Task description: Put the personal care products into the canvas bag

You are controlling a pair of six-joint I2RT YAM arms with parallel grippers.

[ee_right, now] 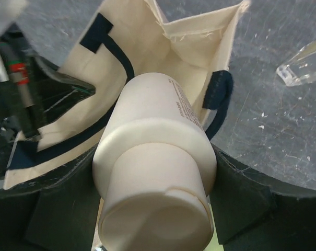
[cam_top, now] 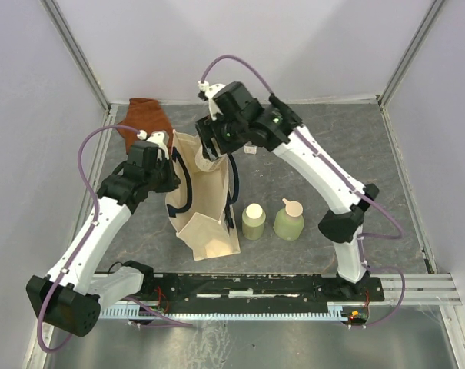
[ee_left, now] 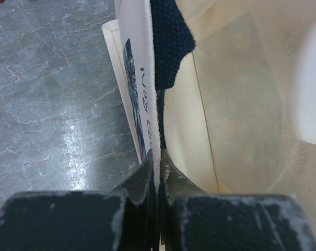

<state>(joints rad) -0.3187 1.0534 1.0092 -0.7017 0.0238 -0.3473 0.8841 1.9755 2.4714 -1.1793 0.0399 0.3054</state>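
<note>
The bag [cam_top: 209, 219] sat on the counter [cam_top: 332, 146], and I couldn't tell whether it stood true or leaned. The left claw [ee_left: 158, 193] was pressed together on the bag's left rim, the canvas nipped flat between its pads. That propped the wall up and held the mouth open. The right claw [ee_right: 153, 201] was clamped round the cream bottle [ee_right: 163, 115], gripping it near the shoulder. The cap faced the wrist and the base pointed down at the bag's opening. From above, the bottle hung over the far end of the mouth, and as far as I could see it was not yet inside. A green bottle [cam_top: 254, 221] stood just right of the bag, with a second green bottle [cam_top: 289, 219] right of that. A rust cloth [cam_top: 144, 119] lay beyond the bag's far left corner.

To my eye the step in hand was the drop of the cream bottle. Done well, it would go down the middle of the mouth. It would stay off the navy handle [ee_right: 218, 94] on the bag's right rim and well away from the left claw at the left rim. The left pinch ought to stay firm so the wall didn't fold inward. I'd have let go only once the base was low inside the bag. A drop from the rim could knock the soft bag over or bounce the bottle out. The right claw should then lift straight up out of the mouth so it didn't snag the handle
</note>
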